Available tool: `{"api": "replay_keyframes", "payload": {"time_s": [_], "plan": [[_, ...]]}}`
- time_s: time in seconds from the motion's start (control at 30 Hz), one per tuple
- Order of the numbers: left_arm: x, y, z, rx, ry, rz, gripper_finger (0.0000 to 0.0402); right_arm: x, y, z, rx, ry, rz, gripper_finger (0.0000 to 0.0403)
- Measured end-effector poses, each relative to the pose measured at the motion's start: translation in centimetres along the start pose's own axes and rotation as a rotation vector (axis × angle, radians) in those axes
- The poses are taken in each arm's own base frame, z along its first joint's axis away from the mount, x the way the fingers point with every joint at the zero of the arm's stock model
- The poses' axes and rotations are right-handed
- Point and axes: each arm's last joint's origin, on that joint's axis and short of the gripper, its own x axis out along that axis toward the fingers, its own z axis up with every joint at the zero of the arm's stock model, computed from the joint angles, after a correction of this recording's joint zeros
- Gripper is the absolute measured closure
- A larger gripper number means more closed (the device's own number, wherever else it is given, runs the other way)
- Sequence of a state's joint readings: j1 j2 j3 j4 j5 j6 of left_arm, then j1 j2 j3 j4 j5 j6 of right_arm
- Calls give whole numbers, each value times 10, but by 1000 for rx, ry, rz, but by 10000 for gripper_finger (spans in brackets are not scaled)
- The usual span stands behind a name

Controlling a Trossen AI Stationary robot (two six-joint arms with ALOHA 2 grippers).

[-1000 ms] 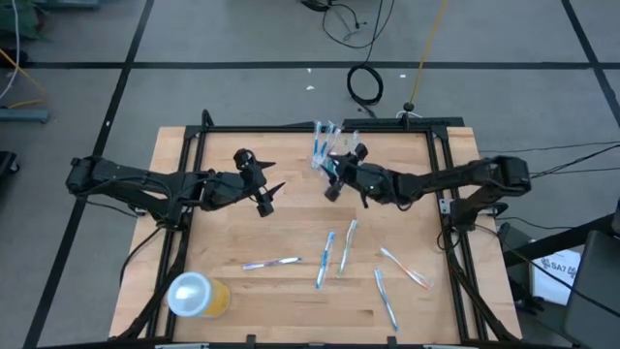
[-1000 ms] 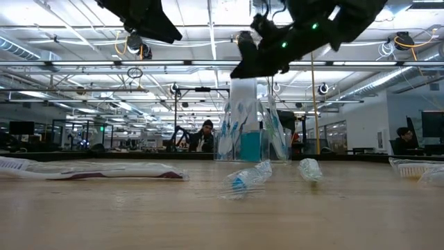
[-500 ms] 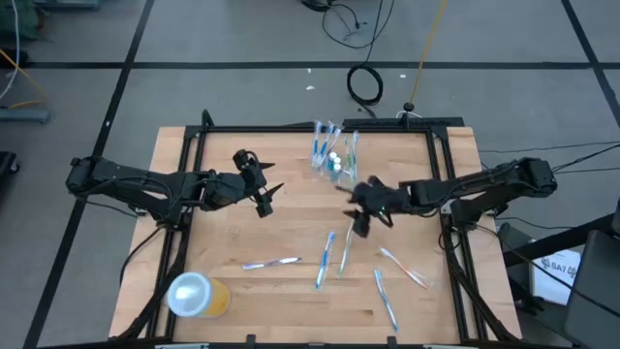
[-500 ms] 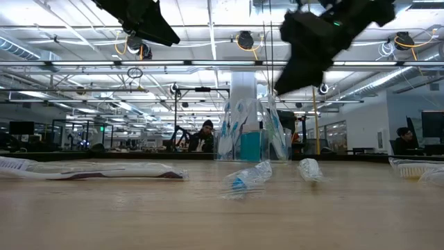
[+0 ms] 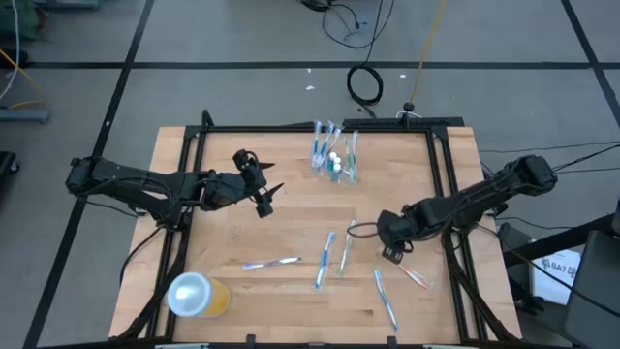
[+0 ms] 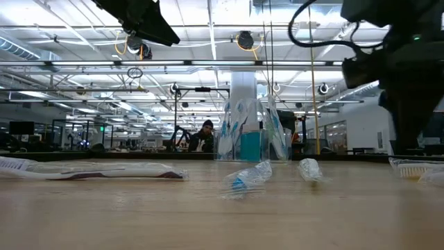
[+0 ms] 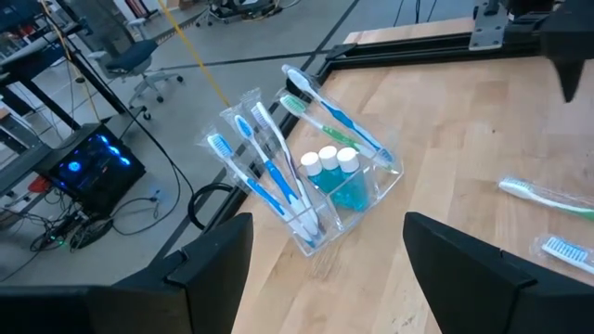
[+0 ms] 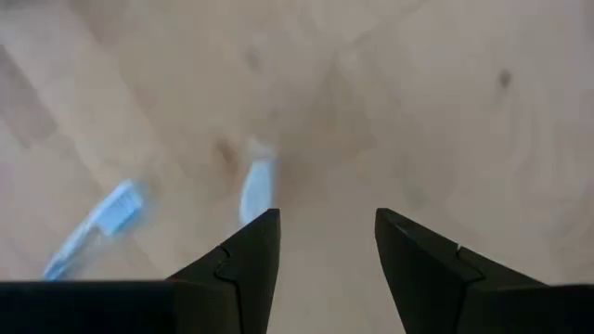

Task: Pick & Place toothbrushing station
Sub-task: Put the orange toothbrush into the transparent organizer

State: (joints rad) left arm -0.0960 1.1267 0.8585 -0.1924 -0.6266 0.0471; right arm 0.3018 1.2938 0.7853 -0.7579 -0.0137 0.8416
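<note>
The clear plastic cup (image 5: 334, 161) stands at the table's far middle with several blue, white and pale-green toothbrushes and three white-capped teal tubes (image 7: 332, 165) upright in it. Several loose toothbrushes (image 5: 325, 259) lie flat on the near half of the table. My left gripper (image 5: 269, 195) hangs open above the table, left of the cup (image 7: 320, 186), with its fingers pointed toward it. My right gripper (image 5: 389, 254) points down, open, over the loose toothbrushes at the near right. One toothbrush's end (image 8: 257, 190) lies just beyond its fingertips, and nothing is between them.
An orange-yellow cup with a white lid (image 5: 198, 294) stands upright at the near left corner. A black frame (image 5: 310, 129) runs along the table's far edge and sides. Bare wood lies between the clear cup and the loose toothbrushes.
My right gripper has swung away from the clear cup toward the table's near right, sinking lower. It has tipped from nearly level to pointing down at the loose toothbrushes. The cup and its contents stand as before.
</note>
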Motion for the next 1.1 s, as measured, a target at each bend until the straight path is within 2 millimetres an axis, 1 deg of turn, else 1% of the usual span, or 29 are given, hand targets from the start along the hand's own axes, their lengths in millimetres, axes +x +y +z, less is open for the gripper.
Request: {"api": "replay_keyframes", "payload": {"time_s": [0.2, 0.37, 0.43, 0.53, 0.63, 0.8, 0.93, 1.1], "plan": [[0, 0, 0, 1, 0, 0, 121, 0, 14, -15, -65, 19, 38, 234], [0, 0, 0, 2, 0, 0, 121, 1, 20, -22, -53, 17, 48, 234], [0, 0, 0, 6, 0, 0, 121, 6, 16, -25, -47, 24, 38, 234], [0, 0, 0, 24, 0, 0, 121, 20, 9, -30, -15, 31, 51, 234], [0, 0, 0, 27, 0, 0, 121, 34, 4, -36, 2, 63, 123, 234], [0, 0, 0, 55, -1, 0, 121, 48, -9, -45, 4, 71, 122, 234], [0, 0, 0, 57, -3, 1, 121, 44, -8, -45, -26, 52, 148, 234], [1, 1, 1, 72, -11, 5, 121, 27, -10, -45, -29, -22, 239, 234]]}}
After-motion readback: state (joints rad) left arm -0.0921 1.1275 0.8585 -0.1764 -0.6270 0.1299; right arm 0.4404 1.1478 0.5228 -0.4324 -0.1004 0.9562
